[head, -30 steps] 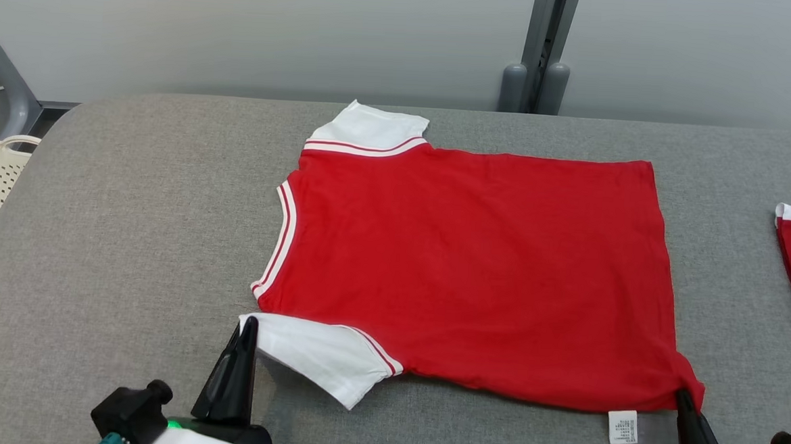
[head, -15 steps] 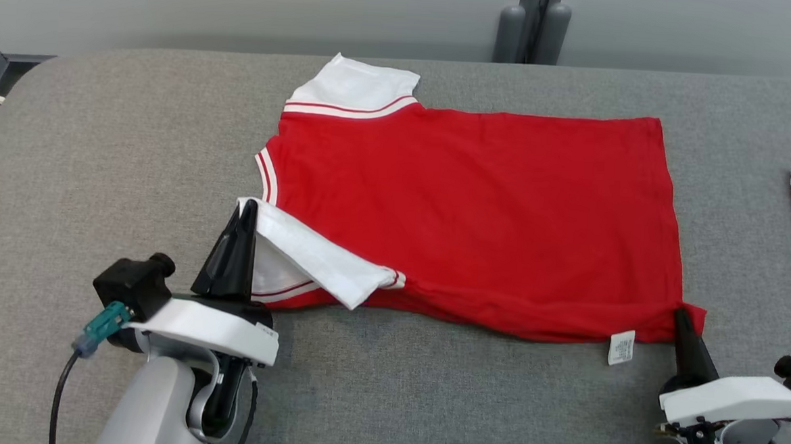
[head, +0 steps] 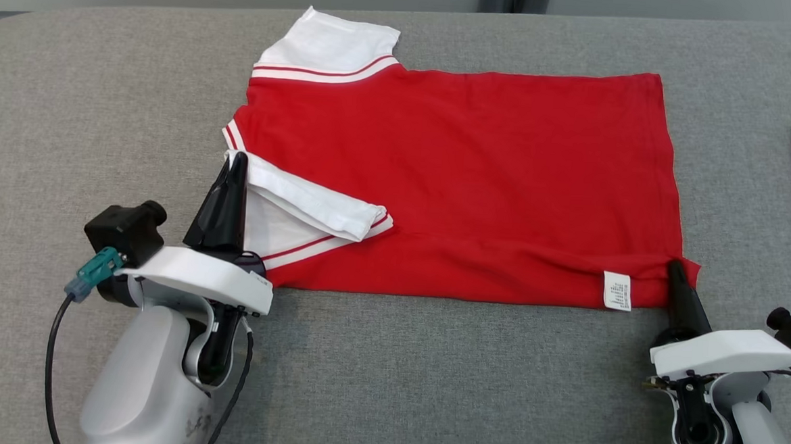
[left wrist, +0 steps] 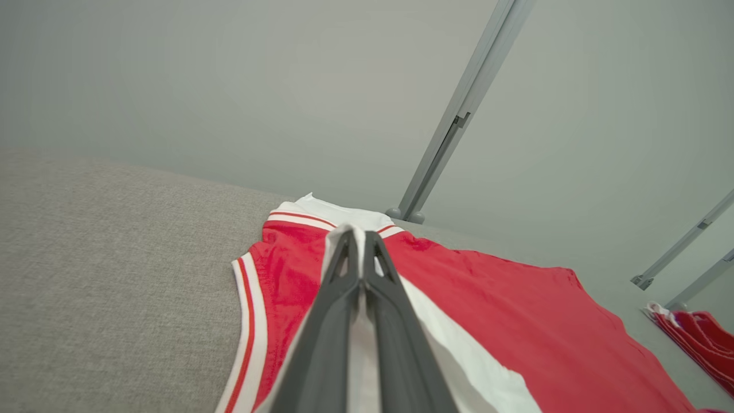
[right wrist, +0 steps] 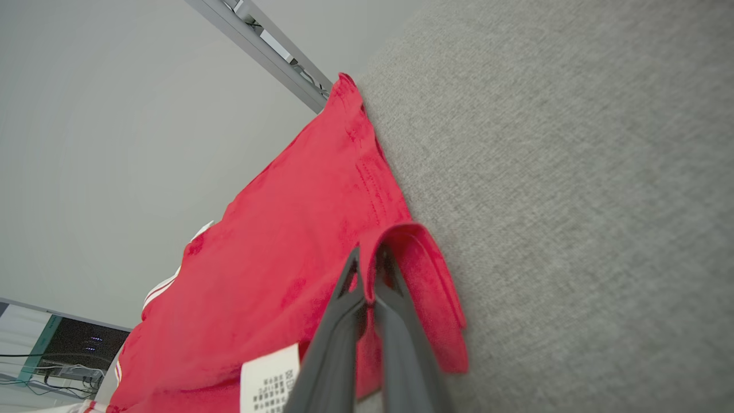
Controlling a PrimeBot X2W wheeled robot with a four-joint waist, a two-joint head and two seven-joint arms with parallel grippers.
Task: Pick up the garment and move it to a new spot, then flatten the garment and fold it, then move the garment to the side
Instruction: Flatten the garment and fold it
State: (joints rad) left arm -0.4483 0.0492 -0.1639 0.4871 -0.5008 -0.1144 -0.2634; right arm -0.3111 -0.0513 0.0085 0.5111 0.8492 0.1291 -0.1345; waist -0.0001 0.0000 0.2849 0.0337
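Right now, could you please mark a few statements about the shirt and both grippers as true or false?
1. The left gripper is shut on the red shirt's near white sleeve. True.
2. The right gripper hangs open. False: it is shut on the shirt's hem corner.
3. A care label lies beside the right gripper. True.
4. The far sleeve is folded onto the body. False: it lies spread on the table.

fingers [head: 224, 203]: long, dark, pointy
arms [head: 137, 371]: grey, round, white tops
cable [head: 48, 359]: black, with a teal plug [head: 91, 275]
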